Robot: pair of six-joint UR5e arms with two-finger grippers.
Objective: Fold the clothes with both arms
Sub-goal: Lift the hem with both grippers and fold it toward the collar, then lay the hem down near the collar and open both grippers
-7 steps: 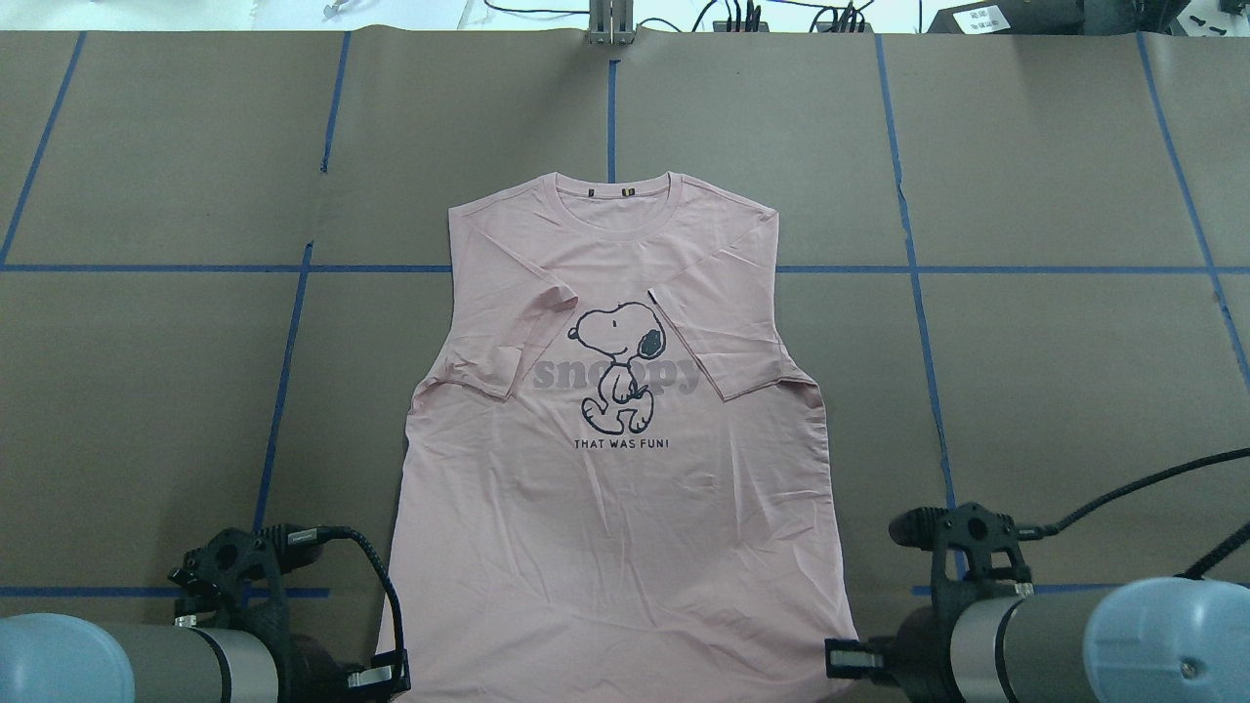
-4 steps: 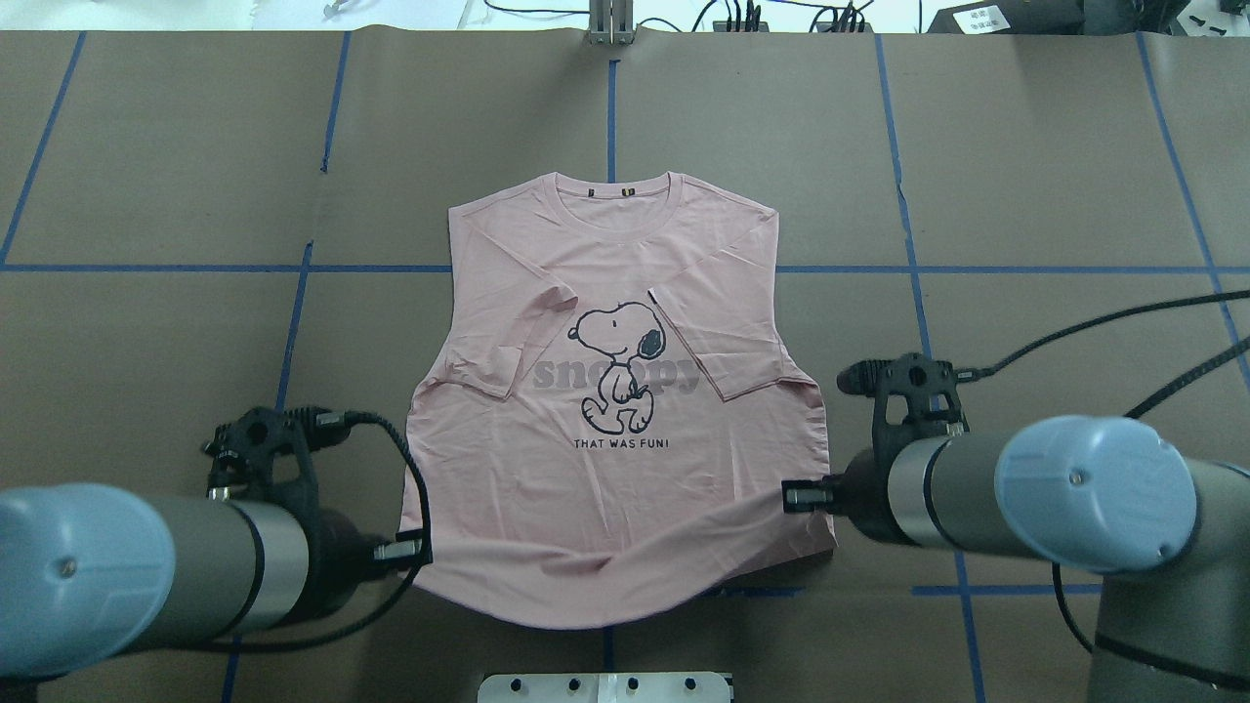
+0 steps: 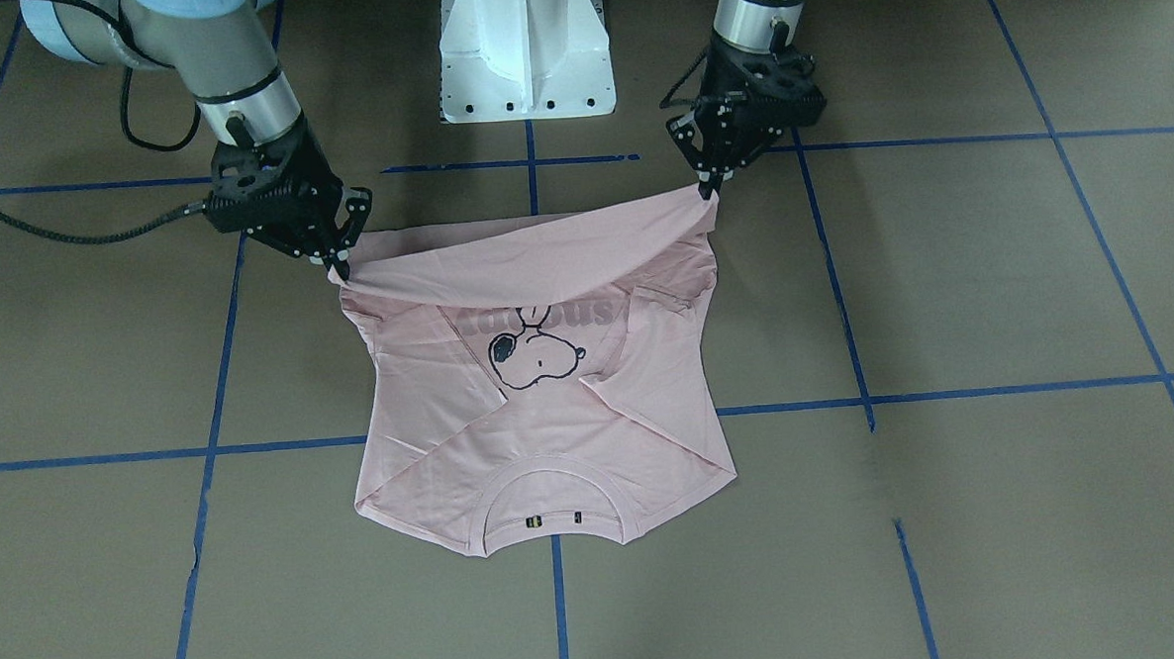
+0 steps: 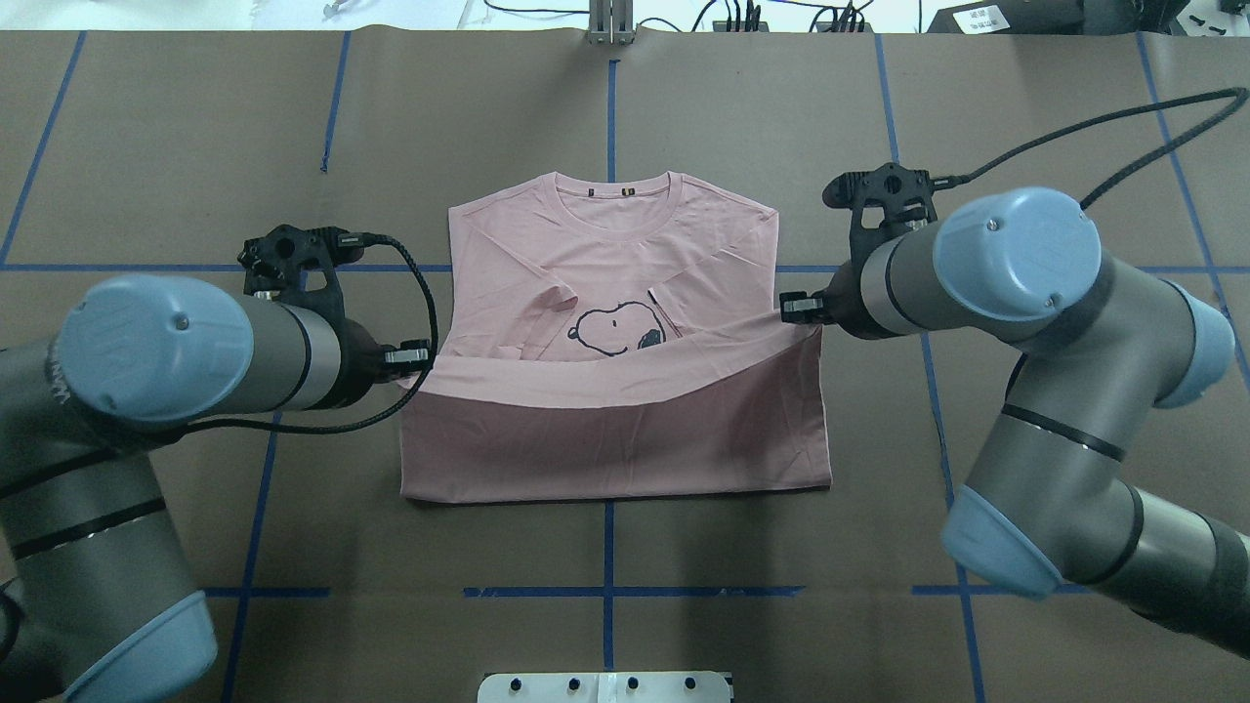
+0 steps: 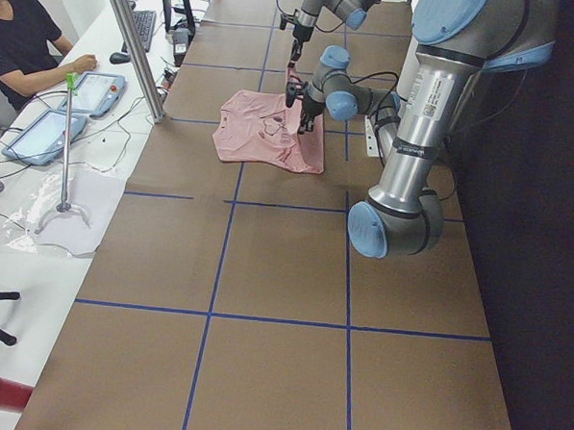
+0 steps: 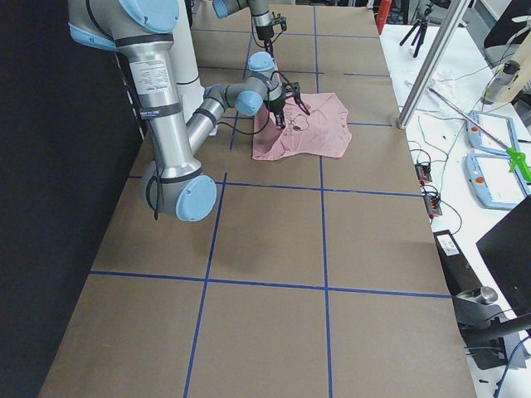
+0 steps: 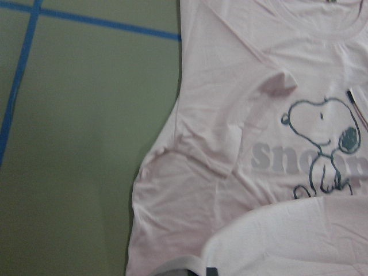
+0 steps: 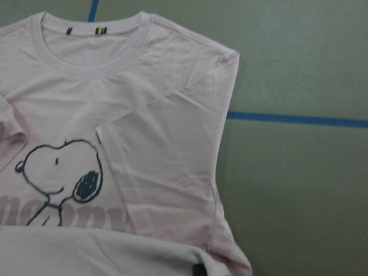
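Note:
The pale pink T-shirt [image 4: 605,244] lies flat on the brown table, collar [image 4: 613,190] at the far side, sleeves folded in. Its bottom hem is lifted and drawn over the lower half, with the lettering and part of the Snoopy print [image 4: 615,330] still showing. My left gripper [image 4: 418,359] is shut on the hem's left corner; it also shows in the front-facing view [image 3: 708,191]. My right gripper [image 4: 793,309] is shut on the hem's right corner, seen in the front-facing view too [image 3: 340,273]. The wrist views show the raised hem [image 7: 287,241] [image 8: 115,253] over the print.
The white pedestal base [image 3: 525,45] stands at the near table edge. Blue tape lines [image 4: 605,591] grid the brown table. A metal post [image 4: 610,24] and cables sit at the far edge. An operator [image 5: 27,38] sits beside tablets at the side table.
Both grippers have moved away from the robot toward the collar, carrying the hem with them. The shirt's lower half now folds over itself and the lettering still shows under the raised hem.

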